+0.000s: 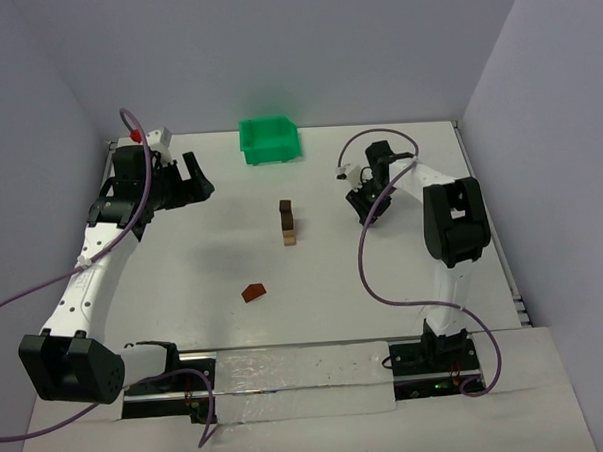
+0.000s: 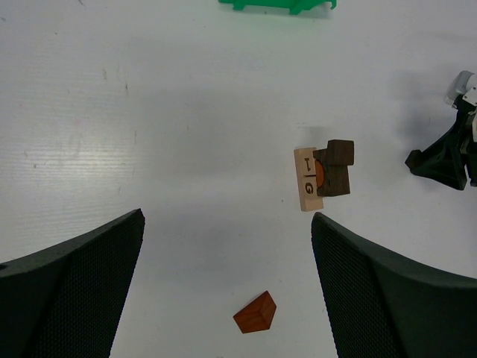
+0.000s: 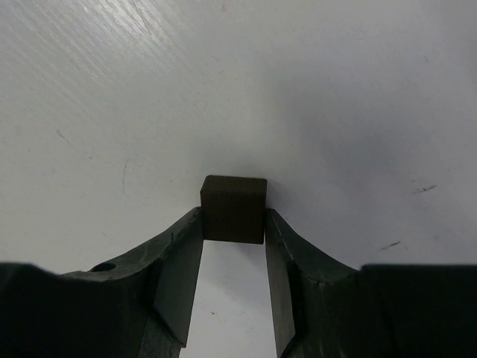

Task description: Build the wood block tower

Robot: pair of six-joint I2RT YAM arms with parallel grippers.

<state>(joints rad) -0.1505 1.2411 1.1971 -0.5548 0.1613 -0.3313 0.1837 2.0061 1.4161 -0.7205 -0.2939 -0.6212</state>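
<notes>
Jaws: left gripper was spread wide and empty. Right gripper pinched a small dark brown wooden cube by its sides. Green plastic bin sat at the white table's far edge. Narrow wood block tower stood mid-table with open room all round; its tan bar read "T", "G". Reddish-brown wooden wedge lay apart, nearer.

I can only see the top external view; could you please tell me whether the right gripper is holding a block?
Observer: Yes, the right wrist view shows the right gripper shut on a dark brown cube, one finger against each side.
Operator: Thank you. Is the left gripper holding anything?
Observer: No, the left gripper is open with nothing between its fingers.
Operator: Any detail on the tower?
Observer: The wood block tower has dark lettering on its tan bar.
</notes>
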